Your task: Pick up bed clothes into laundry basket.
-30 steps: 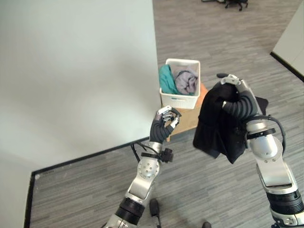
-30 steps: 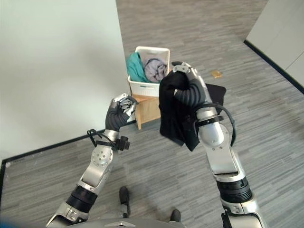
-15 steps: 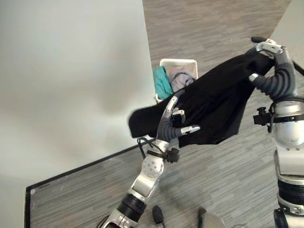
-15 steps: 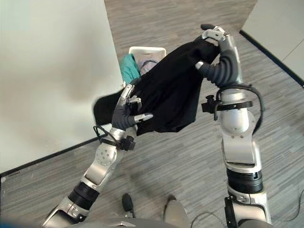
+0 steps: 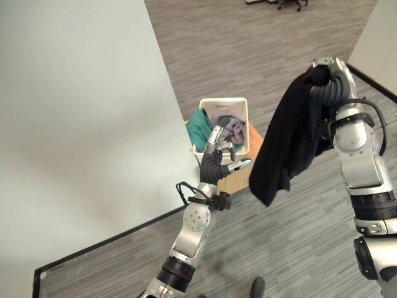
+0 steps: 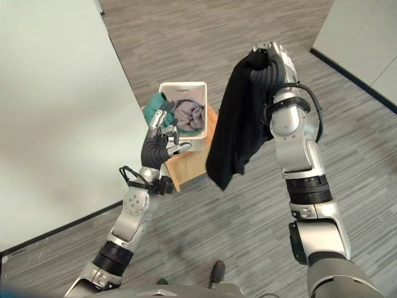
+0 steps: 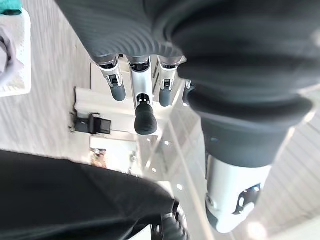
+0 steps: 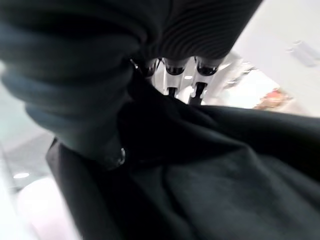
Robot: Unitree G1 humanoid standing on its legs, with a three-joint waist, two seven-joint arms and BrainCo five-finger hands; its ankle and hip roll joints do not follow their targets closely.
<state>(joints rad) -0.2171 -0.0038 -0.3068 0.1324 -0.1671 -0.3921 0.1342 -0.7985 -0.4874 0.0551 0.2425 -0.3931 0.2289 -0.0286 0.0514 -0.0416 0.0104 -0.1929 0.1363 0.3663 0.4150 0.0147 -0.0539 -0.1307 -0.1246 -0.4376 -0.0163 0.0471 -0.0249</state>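
Black cloth (image 5: 290, 139) hangs from the raised, clenching right hand (image 5: 327, 69), likely to clear the white basket (image 5: 239, 105); the left hand (image 5: 218, 155) waits open and empty beside it

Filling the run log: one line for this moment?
right hand: holds black garment raised | left hand: open, empty | laundry basket: holds clothes, on stool

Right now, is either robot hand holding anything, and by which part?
The right robot hand holds the black garment bunched at its top end; the rest hangs free. The left robot hand is open and holds nothing.
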